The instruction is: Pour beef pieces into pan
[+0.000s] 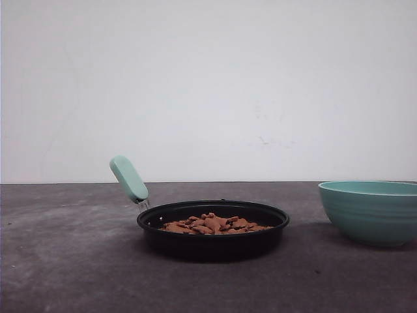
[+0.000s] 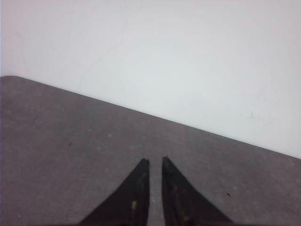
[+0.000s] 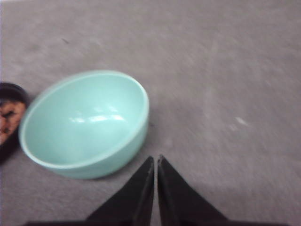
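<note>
The black pan (image 1: 215, 244) sits at the middle of the table, its mint-green handle (image 1: 129, 178) rising to the back left. A low heap of reddish-brown beef pieces (image 1: 212, 224) lies inside it. An edge of the pan (image 3: 7, 90) with some beef pieces (image 3: 6, 120) also shows in the right wrist view. My right gripper (image 3: 155, 157) hovers just beside the teal bowl (image 3: 84, 125), shut with nothing in it. My left gripper (image 2: 154, 160) is over bare table, its fingers nearly together with a narrow slit and nothing held.
The teal ribbed bowl (image 1: 371, 215) stands right of the pan and is empty inside. A white wall runs behind the dark grey table (image 1: 71, 261). Bare tabletop lies left of and in front of the pan.
</note>
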Robot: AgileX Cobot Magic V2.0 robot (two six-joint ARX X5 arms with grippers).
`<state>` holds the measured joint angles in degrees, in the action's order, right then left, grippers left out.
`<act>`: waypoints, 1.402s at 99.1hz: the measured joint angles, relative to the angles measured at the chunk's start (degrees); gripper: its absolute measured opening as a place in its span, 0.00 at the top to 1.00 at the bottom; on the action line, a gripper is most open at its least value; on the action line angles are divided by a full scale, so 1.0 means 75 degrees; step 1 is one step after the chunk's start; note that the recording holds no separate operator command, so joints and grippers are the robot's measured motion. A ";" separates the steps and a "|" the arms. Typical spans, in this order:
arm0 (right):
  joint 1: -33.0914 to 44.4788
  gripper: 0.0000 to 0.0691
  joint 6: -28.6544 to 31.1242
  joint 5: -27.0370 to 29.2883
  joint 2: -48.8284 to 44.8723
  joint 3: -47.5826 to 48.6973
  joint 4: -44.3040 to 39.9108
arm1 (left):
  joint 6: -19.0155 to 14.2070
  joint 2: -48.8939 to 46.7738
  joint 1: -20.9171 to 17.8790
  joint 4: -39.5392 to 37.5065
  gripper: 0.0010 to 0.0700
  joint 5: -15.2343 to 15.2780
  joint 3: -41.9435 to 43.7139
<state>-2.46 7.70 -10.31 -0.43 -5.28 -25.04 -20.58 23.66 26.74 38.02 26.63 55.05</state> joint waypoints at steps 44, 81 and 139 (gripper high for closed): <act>-0.0003 0.98 -0.0055 -0.0029 0.0017 0.0000 0.0119 | 0.0000 0.0000 0.0000 0.0000 0.98 0.0000 0.0000; -0.0003 0.98 -0.0055 -0.0029 0.0017 0.0000 0.0274 | 0.0000 0.0000 0.0000 0.0000 0.98 0.0000 0.0000; -0.0003 0.98 -0.0055 -0.0029 0.0017 0.0000 0.0277 | 0.1443 -0.0866 -0.1032 -0.0181 0.98 0.0032 -0.1020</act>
<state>-2.48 7.29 -10.52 -0.30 -5.28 -22.96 -9.76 17.17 19.00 36.67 26.87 47.40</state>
